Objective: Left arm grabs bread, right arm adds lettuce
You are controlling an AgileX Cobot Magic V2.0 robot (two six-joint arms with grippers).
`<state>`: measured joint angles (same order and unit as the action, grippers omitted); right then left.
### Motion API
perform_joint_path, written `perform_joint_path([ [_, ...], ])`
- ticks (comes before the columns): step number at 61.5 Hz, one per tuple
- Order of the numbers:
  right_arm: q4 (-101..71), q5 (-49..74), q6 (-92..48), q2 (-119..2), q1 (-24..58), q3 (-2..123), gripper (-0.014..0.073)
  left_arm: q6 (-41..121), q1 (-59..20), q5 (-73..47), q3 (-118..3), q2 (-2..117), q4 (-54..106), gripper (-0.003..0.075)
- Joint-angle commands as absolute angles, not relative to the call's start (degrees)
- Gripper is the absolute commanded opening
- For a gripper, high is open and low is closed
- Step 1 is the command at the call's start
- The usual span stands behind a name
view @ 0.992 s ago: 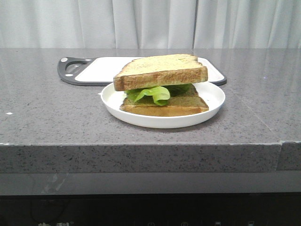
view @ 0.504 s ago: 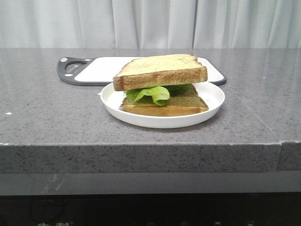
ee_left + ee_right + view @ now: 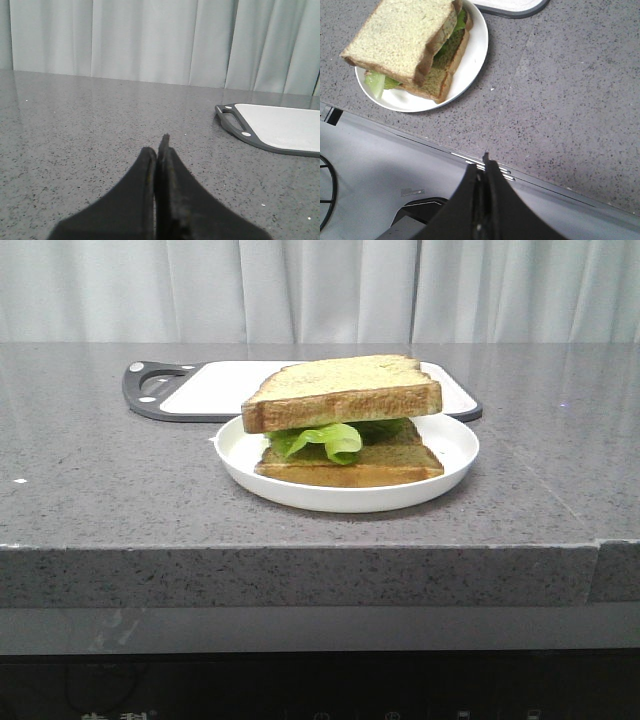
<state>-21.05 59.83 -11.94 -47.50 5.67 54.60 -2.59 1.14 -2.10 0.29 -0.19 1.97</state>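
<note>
The bread (image 3: 340, 390), a thick pale slice with a golden-brown crust, lies on top of a stack on the white plate (image 3: 452, 440). Under it the ruffled green lettuce (image 3: 330, 440) sticks out toward the front, resting on a thinner slice (image 3: 350, 472). The right wrist view shows the same bread (image 3: 400, 37), lettuce (image 3: 375, 82) and plate (image 3: 470, 55). My right gripper (image 3: 482, 162) is shut and empty, above the counter's front edge, well off the plate. My left gripper (image 3: 159, 145) is shut and empty over bare counter. Neither gripper shows in the front view.
A white cutting board with a dark grey rim and handle (image 3: 200, 388) lies behind the plate, also seen as the cutting board (image 3: 280, 127) from the left wrist. The grey speckled counter (image 3: 100, 480) ends in a front edge. Pale curtains hang behind.
</note>
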Motion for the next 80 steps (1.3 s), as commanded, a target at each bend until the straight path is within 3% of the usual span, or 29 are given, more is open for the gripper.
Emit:
perform_joint_path([
  [1, -22.42, 57.35, -12.07, -47.24, 5.30, 56.13, -0.0118, -2.87, 0.74, 3.03, 0.54, -1.25, 2.04, -0.0020],
  [20, -22.33, 57.27, -12.49, -47.24, 5.36, 56.13, -0.0118, -2.87, 0.74, 3.03, 0.54, -1.25, 2.04, -0.0020],
  [28, -18.91, 49.61, -14.61, -44.12, 5.36, 53.56, -0.0118, -2.87, 0.74, 3.03, 0.54, -1.25, 2.04, -0.0020],
  [43, -18.00, 21.96, -18.49, -29.68, 5.25, 33.42, -0.0118, -2.87, 0.74, 3.03, 0.54, -1.25, 2.04, -0.0020],
  [53, -18.22, 10.83, -18.49, -17.87, 3.83, 18.51, -0.0118, -2.87, 0.74, 3.03, 0.54, -1.25, 2.04, -0.0020],
  [80, -19.57, 4.29, -18.38, 1.62, 0.64, -1.42, -0.0118, -2.87, 0.74, 2.93, 0.54, -1.25, 2.04, -0.0020],
])
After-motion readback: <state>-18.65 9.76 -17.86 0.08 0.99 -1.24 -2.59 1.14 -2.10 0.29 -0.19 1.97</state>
